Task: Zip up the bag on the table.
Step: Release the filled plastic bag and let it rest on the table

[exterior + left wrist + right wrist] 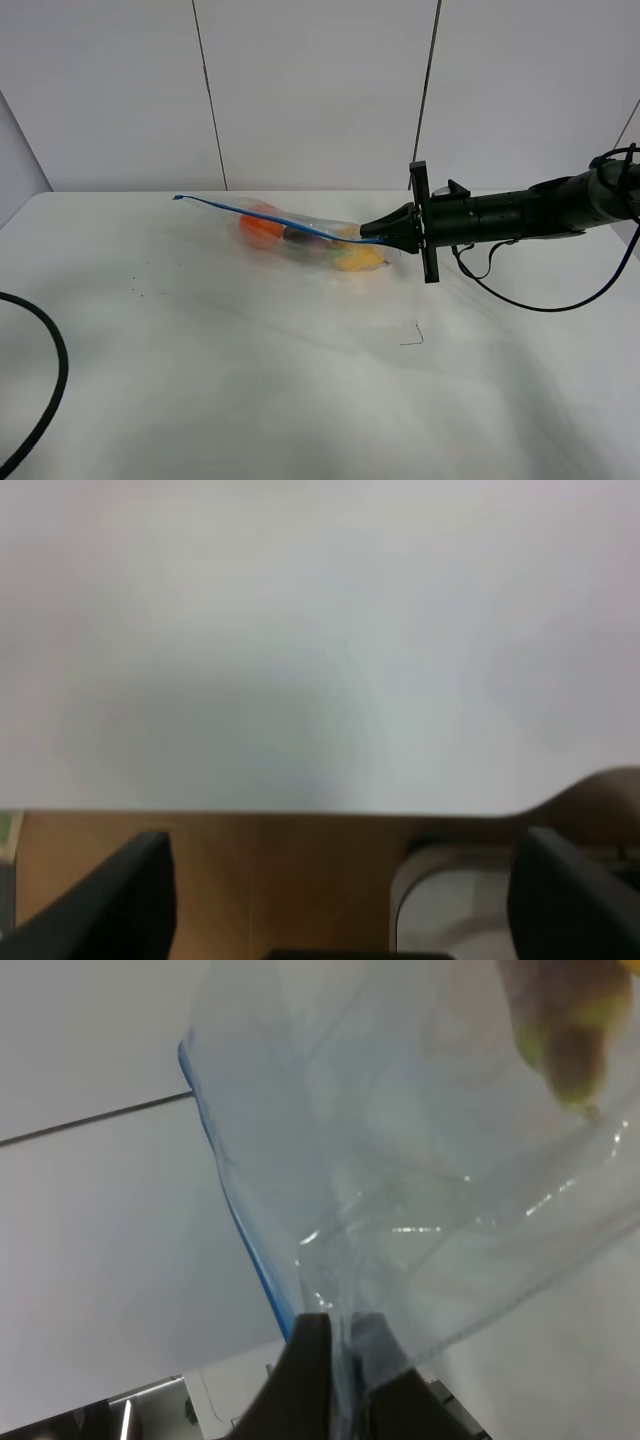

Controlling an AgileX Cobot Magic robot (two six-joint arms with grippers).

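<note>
Your left gripper [340, 885] hangs with jaws spread wide just off the table [250, 380] edge, the clear bag [305, 235] of produce [262, 228] lies toward the table's far middle, and your right gripper [378, 232] is clamped on the right end of its blue zipper strip [240, 209].

Shows blurred white table [320, 630] running to a straight edge. Shows brown floor [280, 880] beyond that edge, with a pale rounded object [450, 905] there. Frames left gripper [342, 855] with dark fingers [115, 905] spread wide, gripping nothing.
</note>
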